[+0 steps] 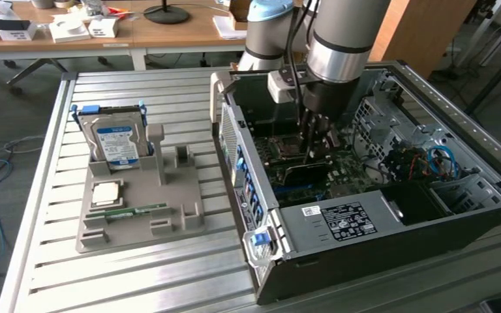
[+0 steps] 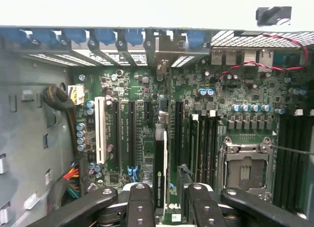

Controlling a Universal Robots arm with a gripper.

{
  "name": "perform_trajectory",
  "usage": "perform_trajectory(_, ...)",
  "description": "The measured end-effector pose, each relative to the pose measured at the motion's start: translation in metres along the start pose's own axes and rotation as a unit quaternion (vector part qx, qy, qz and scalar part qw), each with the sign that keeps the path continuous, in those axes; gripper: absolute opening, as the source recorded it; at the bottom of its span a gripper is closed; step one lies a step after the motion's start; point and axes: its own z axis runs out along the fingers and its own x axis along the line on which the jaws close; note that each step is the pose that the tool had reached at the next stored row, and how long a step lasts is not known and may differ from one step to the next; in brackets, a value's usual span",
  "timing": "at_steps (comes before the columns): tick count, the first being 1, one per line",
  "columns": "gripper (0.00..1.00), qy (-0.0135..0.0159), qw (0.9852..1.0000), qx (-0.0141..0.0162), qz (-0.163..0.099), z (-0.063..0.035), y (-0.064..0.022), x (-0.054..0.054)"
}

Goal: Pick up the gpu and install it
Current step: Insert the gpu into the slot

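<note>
Install step: gripper [image 2: 164,197] part open around gpu [image 2: 160,170], lower centre of wrist frame, card edge-on among motherboard [image 2: 142,85] slots inside case [image 1: 390,228]; next needs, I judge, straight press

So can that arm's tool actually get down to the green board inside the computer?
Probably yes: the case lies open-sided, and the tool is already down inside, just above the green board, with the gpu between its fingers.

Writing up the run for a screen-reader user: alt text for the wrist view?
Seen from the wrist, the gripper is part open around the edge-on gpu, just above the green motherboard inside the open computer case. The card stands among the expansion slots, beside an empty CPU socket; whether it is seated cannot be told.
</note>
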Motion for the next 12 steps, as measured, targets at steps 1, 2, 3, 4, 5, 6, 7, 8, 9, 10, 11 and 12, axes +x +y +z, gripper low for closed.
perform_trajectory(1,0.33,0.0,1.0,0.0,0.0,-0.0016,-0.0001,0.0)
perform_trajectory(2,0.33,0.0,1.0,0.0,0.0,-0.0032,-0.0002,0.0)
perform_trajectory(3,0.33,0.0,1.0,0.0,0.0,-0.0047,-0.0003,0.0)
perform_trajectory(4,0.33,0.0,1.0,0.0,0.0,-0.0064,-0.0003,0.0)
perform_trajectory(5,0.33,0.0,1.0,0.0,0.0,-0.0081,-0.0004,0.0)
perform_trajectory(6,0.33,0.0,1.0,0.0,0.0,-0.0097,-0.0005,0.0)
perform_trajectory(7,0.33,0.0,1.0,0.0,0.0,-0.0117,-0.0006,0.0)
perform_trajectory(8,0.33,0.0,1.0,0.0,0.0,-0.0134,-0.0007,0.0)
perform_trajectory(9,0.33,0.0,1.0,0.0,0.0,-0.0154,-0.0008,0.0)
perform_trajectory(10,0.33,0.0,1.0,0.0,0.0,-0.0176,-0.001,0.0)
perform_trajectory(11,0.33,0.0,1.0,0.0,0.0,-0.0196,-0.0011,0.0)
perform_trajectory(12,0.33,0.0,1.0,0.0,0.0,-0.0217,-0.0012,0.0)
